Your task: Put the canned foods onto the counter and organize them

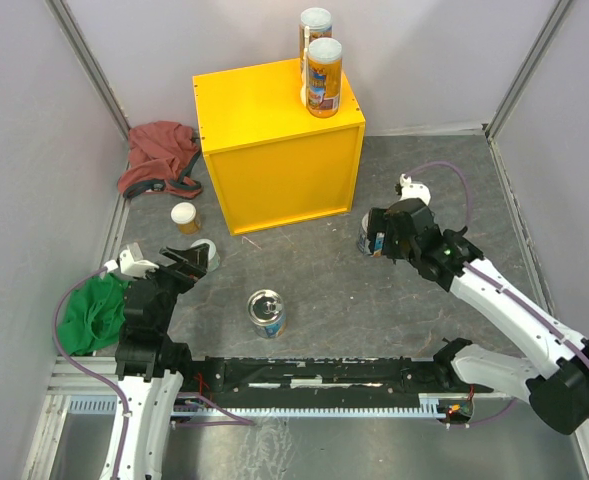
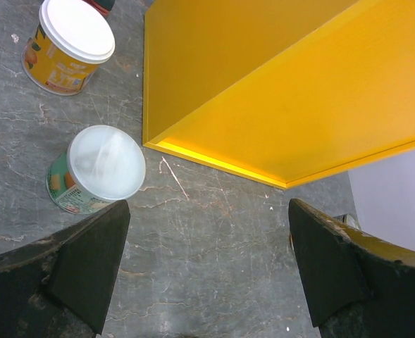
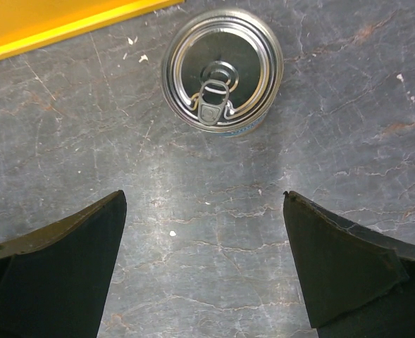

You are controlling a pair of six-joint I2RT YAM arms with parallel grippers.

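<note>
The counter (image 1: 274, 150) is a big yellow box, and two tall orange-labelled cans (image 1: 324, 78) (image 1: 315, 30) stand along its right side. A short white-lidded can (image 1: 185, 217) sits on the floor to the left of the box. A second short can (image 2: 106, 163), with a green label, lies just ahead of my open left gripper (image 2: 208, 225), off its left fingertip. One silver-topped tin (image 1: 267, 312) stands near the front middle. Another tin (image 3: 223, 69) rests by the box's right front corner, a little ahead of my open right gripper (image 3: 203, 211). Neither gripper holds anything.
A red cloth (image 1: 159, 158) lies crumpled at the back left against the wall, and a green cloth (image 1: 92, 312) beside my left arm. Grey walls close in both sides. The yellow box's front edge (image 3: 52, 28) runs just beyond the right-hand tin.
</note>
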